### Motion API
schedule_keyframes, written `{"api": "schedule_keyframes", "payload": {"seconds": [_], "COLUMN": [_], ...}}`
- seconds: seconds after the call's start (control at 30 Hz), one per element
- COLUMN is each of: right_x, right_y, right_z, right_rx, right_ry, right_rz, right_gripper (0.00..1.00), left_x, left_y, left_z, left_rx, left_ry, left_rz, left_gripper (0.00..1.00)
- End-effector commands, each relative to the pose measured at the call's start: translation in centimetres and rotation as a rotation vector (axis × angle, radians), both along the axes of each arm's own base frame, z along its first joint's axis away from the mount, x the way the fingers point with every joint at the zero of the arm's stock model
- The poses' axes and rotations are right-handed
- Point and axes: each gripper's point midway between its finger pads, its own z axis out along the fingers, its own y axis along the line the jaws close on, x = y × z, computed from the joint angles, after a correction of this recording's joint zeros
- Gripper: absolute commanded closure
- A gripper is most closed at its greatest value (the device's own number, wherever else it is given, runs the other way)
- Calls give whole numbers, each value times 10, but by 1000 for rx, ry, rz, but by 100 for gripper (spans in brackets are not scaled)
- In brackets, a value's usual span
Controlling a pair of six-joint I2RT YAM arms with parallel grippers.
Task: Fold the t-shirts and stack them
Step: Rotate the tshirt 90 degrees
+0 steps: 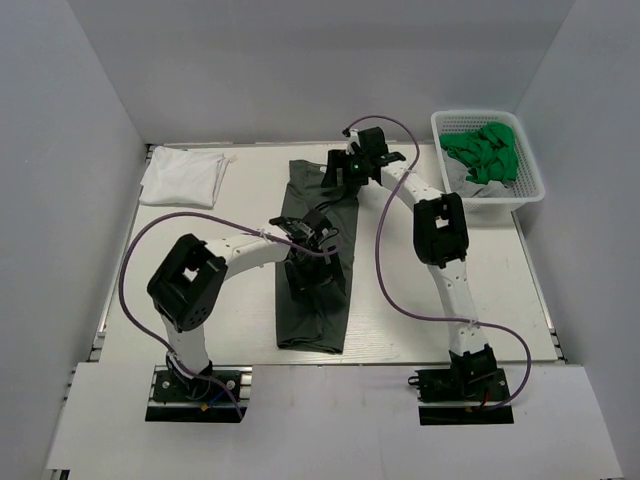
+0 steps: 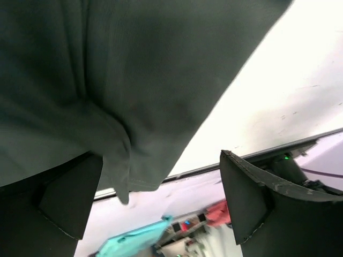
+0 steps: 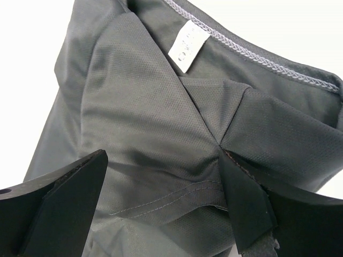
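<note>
The dark olive-grey t-shirt [image 1: 313, 312] lies folded into a long narrow strip down the middle of the table. The white t-shirt [image 1: 183, 177] lies folded at the far left corner. My left gripper [image 1: 318, 236] is over the strip's middle. In the left wrist view it [image 2: 161, 160] is open, and dark cloth [image 2: 134, 80] lies beneath its left finger [image 2: 69, 203]. My right gripper [image 1: 352, 166] is at the strip's far end. In the right wrist view it [image 3: 163, 160] is open just above the collar end [image 3: 150, 96], where a white label [image 3: 187, 47] shows.
A white basket [image 1: 532, 172] holding green cloth [image 1: 485, 155] and a bit of grey cloth stands at the far right corner. Grey walls close in the table on the left, back and right. The arms' cables loop over the table [image 1: 235, 310].
</note>
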Motion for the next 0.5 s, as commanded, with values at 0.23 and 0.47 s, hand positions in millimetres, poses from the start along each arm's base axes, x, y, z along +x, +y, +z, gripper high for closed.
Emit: {"api": "schedule_keyframes", "payload": {"seconds": [0.23, 0.47], "right_x": [-18, -96], "right_y": [-55, -60], "right_z": [99, 86], "right_rx": [-172, -276], "right_ry": [-112, 31], "right_rz": [-184, -149], "right_gripper": [10, 10], "left_x": [-39, -58], "left_y": [81, 122], "left_z": [56, 60], "left_rx": [233, 225], "left_ry": [-123, -212], "left_rz": [-131, -8], "left_gripper": [0, 0]}}
